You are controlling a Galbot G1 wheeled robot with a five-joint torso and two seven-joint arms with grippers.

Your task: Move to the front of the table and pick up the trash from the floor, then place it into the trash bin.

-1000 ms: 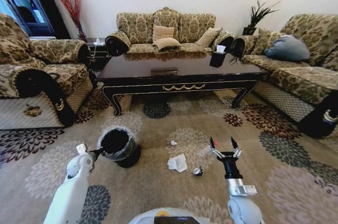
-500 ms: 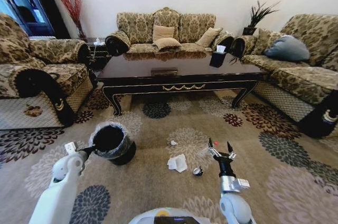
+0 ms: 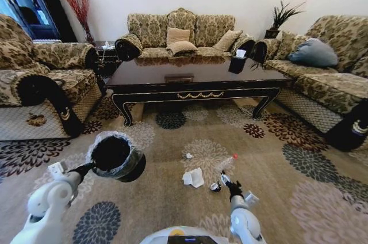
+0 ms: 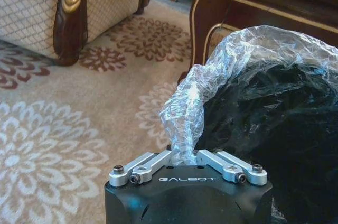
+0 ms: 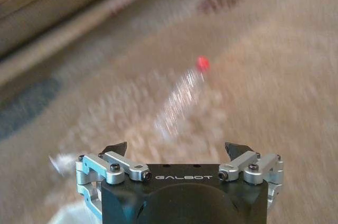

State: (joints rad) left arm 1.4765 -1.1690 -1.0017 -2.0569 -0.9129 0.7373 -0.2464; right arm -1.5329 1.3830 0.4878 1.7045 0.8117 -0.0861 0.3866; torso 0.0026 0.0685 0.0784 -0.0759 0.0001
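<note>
Clearly the left gripper (image 4: pixel 185 163) is pinched shut on the crinkled liner (image 4: pixel 232 71) folded over the bin's (image 3: pixel 113 155) rim, and in the head view the bin hangs tilted off the carpet (image 3: pixel 172 209), mouth turned up and toward the robot. Holding it by that fold keeps the opening free, so I judge the bin is carried as a ready catcher rather than left standing (a thin plastic fold is a slippery hold, and a jerk could pull it loose).

The table (image 3: pixel 195 80) stands ahead, and everything else is best placed from it. The bin is in front of its left front leg, nearer the robot. The trash lies on the carpet before the middle and right of the table's front edge: the bottle (image 3: pixel 227 163) with its red cap (image 3: pixel 234 156) toward the table, the white paper (image 3: pixel 194 177) to its left and nearer the robot, and a small dark round bit (image 3: pixel 214 186) just beside the paper.

The right gripper (image 3: pixel 229 184) is low over the carpet, close by the round bit and the bottle's near end. Its wrist view shows the fingers (image 5: pixel 116 149) spread wide with nothing between them and the bottle lying straight ahead, which reads as lining up for a grasp along the bottle's body.
</note>
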